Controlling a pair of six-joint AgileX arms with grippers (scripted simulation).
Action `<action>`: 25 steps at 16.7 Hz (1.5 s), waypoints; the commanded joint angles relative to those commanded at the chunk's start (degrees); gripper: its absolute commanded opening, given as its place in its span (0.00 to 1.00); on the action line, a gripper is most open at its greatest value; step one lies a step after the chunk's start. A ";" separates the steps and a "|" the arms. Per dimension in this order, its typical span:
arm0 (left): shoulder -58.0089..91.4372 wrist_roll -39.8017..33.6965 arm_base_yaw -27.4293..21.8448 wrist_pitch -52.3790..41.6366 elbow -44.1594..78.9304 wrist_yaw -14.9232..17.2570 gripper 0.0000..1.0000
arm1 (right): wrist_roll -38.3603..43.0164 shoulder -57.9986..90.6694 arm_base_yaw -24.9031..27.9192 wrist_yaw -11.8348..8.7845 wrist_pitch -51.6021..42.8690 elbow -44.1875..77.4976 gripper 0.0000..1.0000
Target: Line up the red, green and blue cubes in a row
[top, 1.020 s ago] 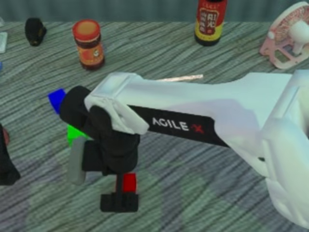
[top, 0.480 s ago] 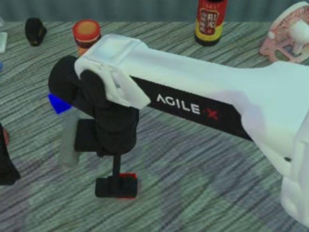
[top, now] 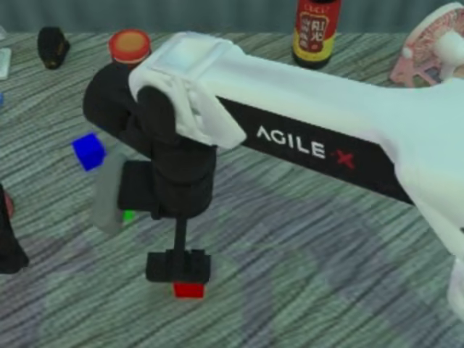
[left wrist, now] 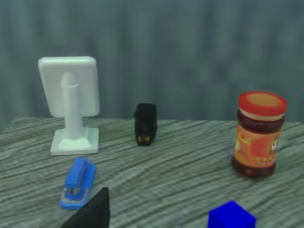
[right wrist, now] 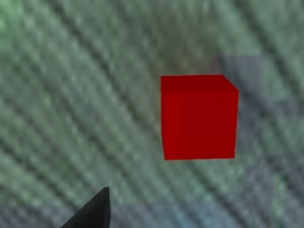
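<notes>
The red cube (top: 188, 290) lies on the table near the front, just in front of my right gripper (top: 179, 267), which hangs above it, open and holding nothing. The right wrist view has the red cube (right wrist: 198, 116) flat on the table, apart from the one fingertip (right wrist: 95, 209) that shows. The blue cube (top: 88, 151) sits at the left, also seen in the left wrist view (left wrist: 231, 216). Only a sliver of the green cube (top: 129, 215) shows beside the right wrist. My left gripper (top: 7, 250) is parked at the left edge, open.
A red-lidded jar (top: 129, 45) stands at the back left, half behind the right arm. A dark bottle (top: 316, 32) and a pink fan (top: 433, 52) stand at the back right. A black object (top: 52, 45), a blue stapler (left wrist: 77, 183) and a white stand (left wrist: 71, 104) are far left.
My right arm has risen and drawn towards the back. The red cube, under the gripper half a second ago, now shows in front of it. The arm now covers most of the green cube.
</notes>
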 joint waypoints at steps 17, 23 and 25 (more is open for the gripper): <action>82.32 -14.71 -11.27 -43.12 59.76 0.26 1.00 | 23.66 -93.62 -38.97 -2.32 51.04 -82.43 1.00; 105.61 -19.12 -14.53 -55.44 77.93 0.23 1.00 | 30.42 -121.74 -49.75 -0.31 66.91 -110.02 1.00; 109.97 -20.01 -15.18 -57.74 81.80 0.19 1.00 | 31.84 -127.56 -51.93 0.32 70.51 -115.49 1.00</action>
